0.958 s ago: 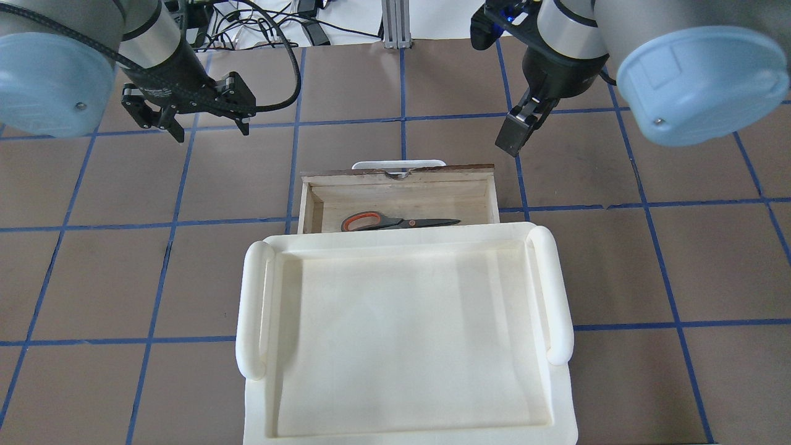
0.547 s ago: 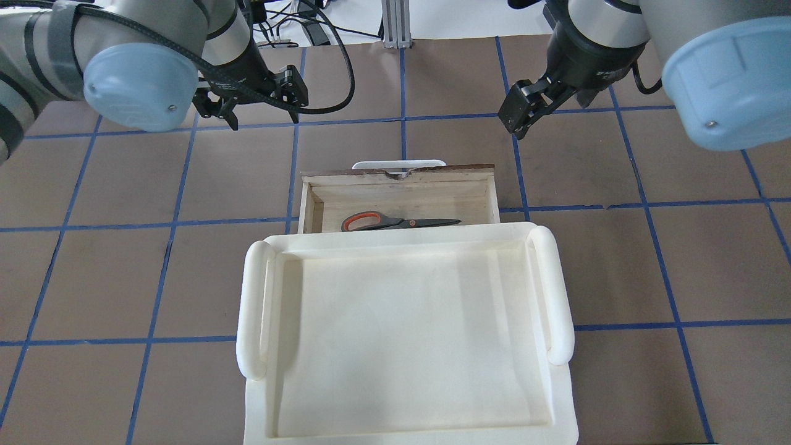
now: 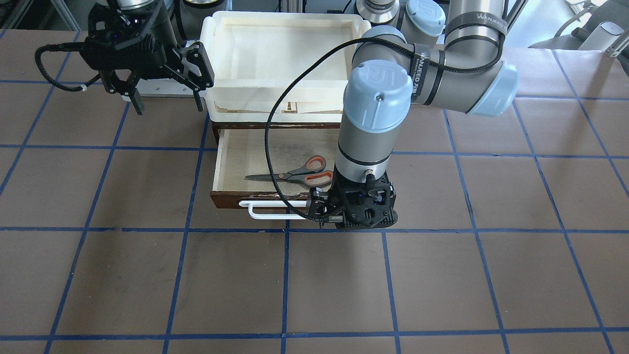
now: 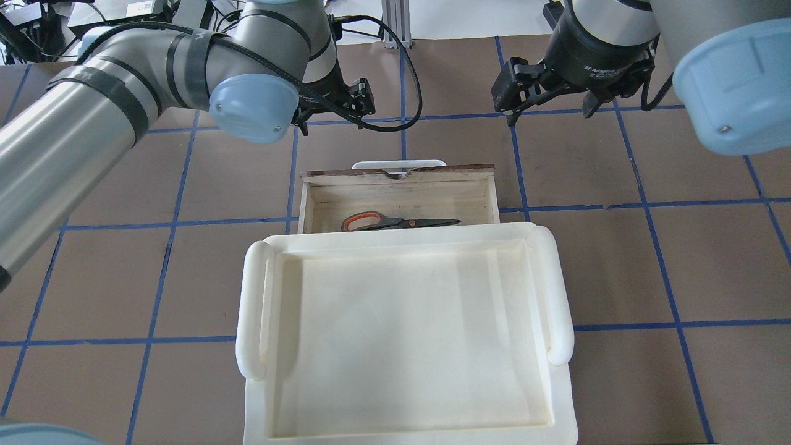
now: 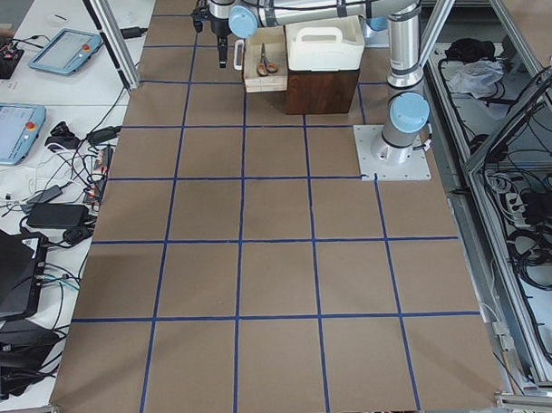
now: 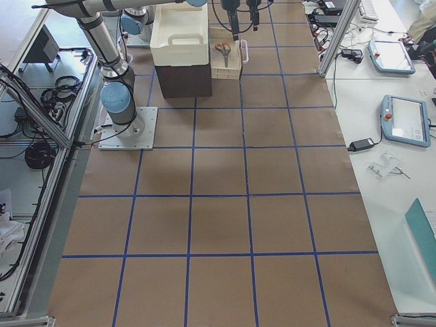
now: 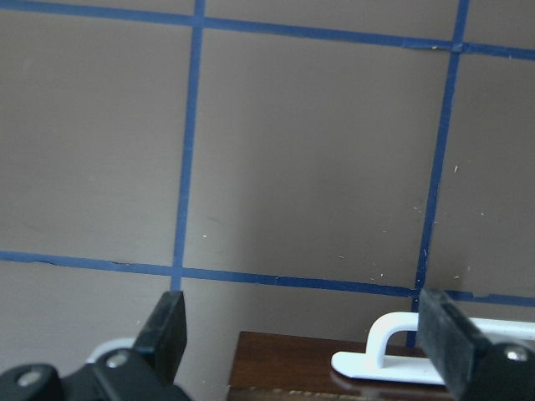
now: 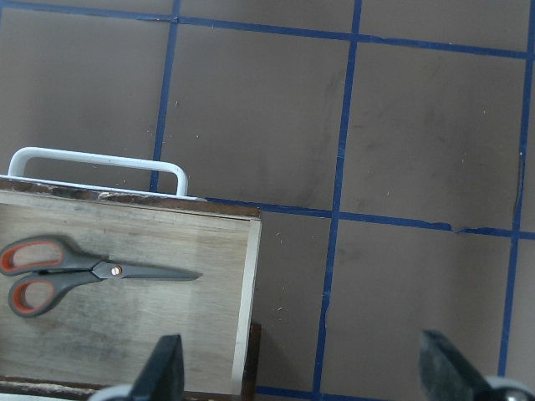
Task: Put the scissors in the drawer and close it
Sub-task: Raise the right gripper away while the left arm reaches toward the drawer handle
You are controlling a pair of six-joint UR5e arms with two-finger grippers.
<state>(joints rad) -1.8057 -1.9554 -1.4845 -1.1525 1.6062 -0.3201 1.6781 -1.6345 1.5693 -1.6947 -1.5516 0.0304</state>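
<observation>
The scissors [image 4: 395, 221], grey handles lined orange-red, lie flat inside the open drawer [image 4: 401, 177], handles to the left; they also show in the front view [image 3: 295, 174] and the right wrist view [image 8: 75, 271]. The drawer's white bar handle [image 4: 398, 164] faces away from the robot. My left gripper [image 4: 332, 125] is open and empty, pointing down just beyond the drawer front; in its wrist view [image 7: 305, 334] one end of the handle [image 7: 393, 351] shows between the fingers. My right gripper [image 4: 547, 116] is open and empty, above the table beyond the drawer's right corner.
A cream-white plastic tray [image 4: 250, 309] sits on top of the brown cabinet [image 5: 322, 87], covering the drawer's near part from above. Brown table with a blue tape grid all around. Cables and devices lie beyond the far table edge [image 4: 272, 31].
My left arm has swung right from the far left to the middle, just beyond the drawer handle. My right gripper has lifted away and turned, so its spread fingers now show. The scissors and drawer have not moved.
</observation>
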